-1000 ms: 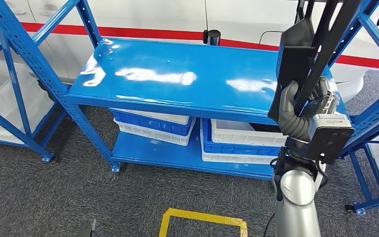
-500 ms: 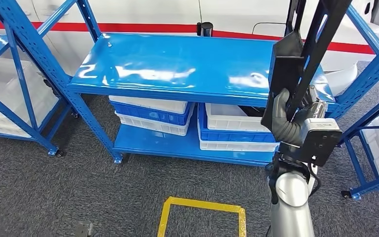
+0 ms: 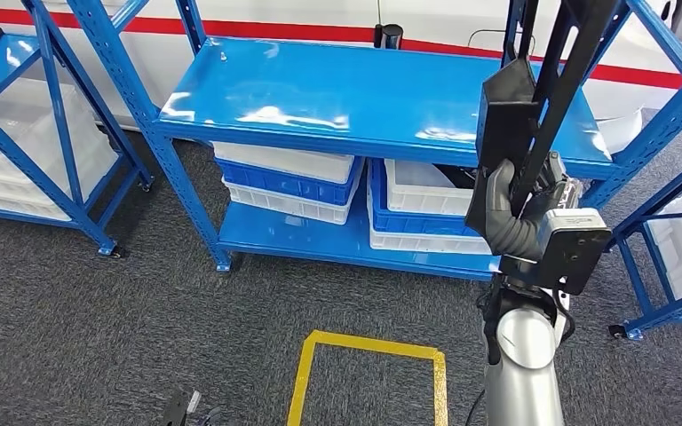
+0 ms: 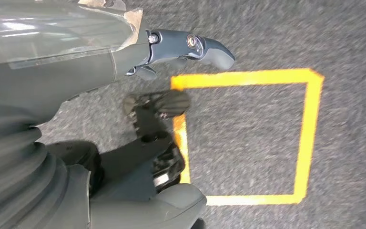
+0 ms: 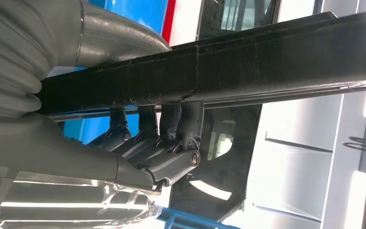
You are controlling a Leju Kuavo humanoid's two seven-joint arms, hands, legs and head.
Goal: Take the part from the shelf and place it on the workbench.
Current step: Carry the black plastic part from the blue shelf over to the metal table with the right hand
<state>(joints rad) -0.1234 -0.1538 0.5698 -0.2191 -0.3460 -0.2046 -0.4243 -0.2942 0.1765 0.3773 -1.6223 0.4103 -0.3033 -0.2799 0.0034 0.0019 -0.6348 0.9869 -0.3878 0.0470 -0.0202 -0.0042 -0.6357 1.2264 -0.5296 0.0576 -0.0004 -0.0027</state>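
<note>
Overhead, long black angular part [image 3: 533, 98]

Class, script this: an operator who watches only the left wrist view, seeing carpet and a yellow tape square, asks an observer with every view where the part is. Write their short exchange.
Operator: My left hand holds nothing. Where is the part?
Observer: The right hand grips the long black part, which rises steeply in front of the blue shelf.
Operator: How does that hand hold it?
Observer: In the right wrist view, the fingers wrap around the part's bar from one side.
</note>
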